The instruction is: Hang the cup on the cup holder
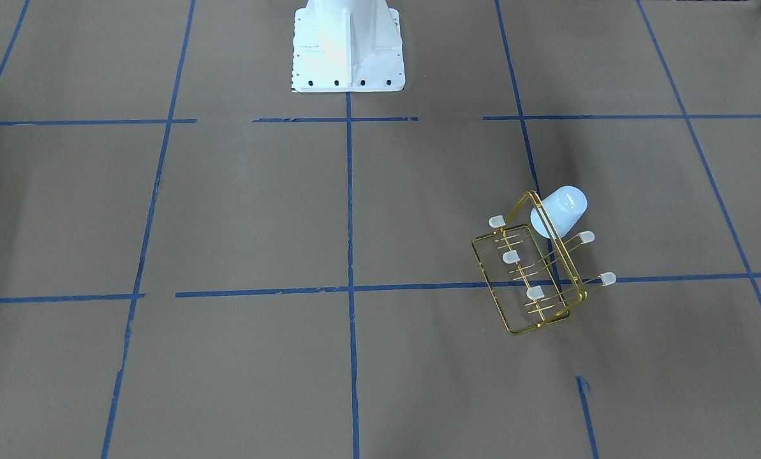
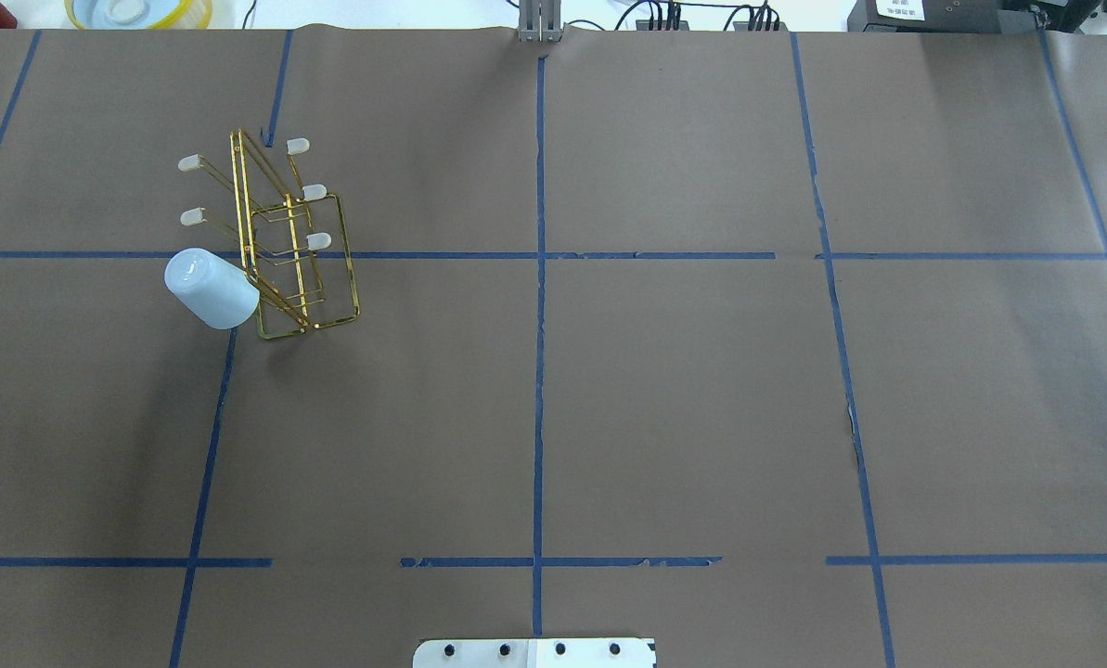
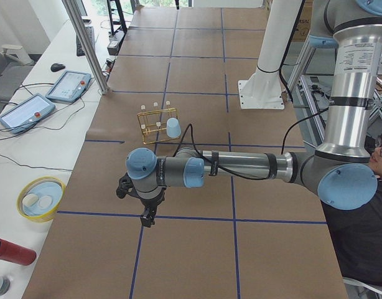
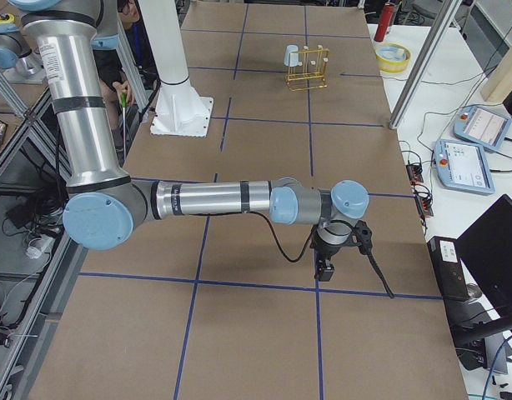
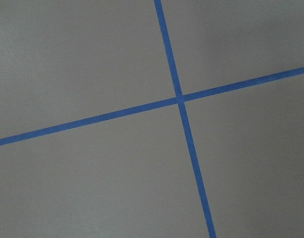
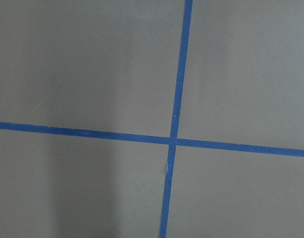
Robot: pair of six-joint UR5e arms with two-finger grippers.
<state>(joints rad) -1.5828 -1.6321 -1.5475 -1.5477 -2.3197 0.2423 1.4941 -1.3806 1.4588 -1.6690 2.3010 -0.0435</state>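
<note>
Brown paper ruled with blue tape covers the counter (image 2: 664, 399). Both arms hang well apart from the holder (image 2: 279, 246).

The left claw (image 3: 145, 219) points down over a tape crossing, off toward the holder's left end of the counter. The right claw (image 4: 325, 271) does the same at the opposite end, farther from the holder again. Each shows only from the side and small, and the wrist cameras catch no fingers, so I cannot tell whether either is wide or narrow. Neither seems to carry anything.

Farther out, the cup (image 2: 210, 289) sits on the holder, slanted. Its mouth is against the gold frame and its closed end points up and outward on the holder's left side, at the end nearest the robot. Five frosted caps stand bare, so the sixth prong is presumably inside the cup. The task looks done or nearly so.

The risks I judge from here:
- How deep the prong reaches cannot be seen. If it is seated shallow, a jolt to the counter could slide the cup off.
- The cup overhangs the holder's base on one side. The wire frame looks light, so the off-centre load may make it easy to tip.
- A claw returning near the holder could clip a slanted prong or the cup and drag the whole holder.
</note>
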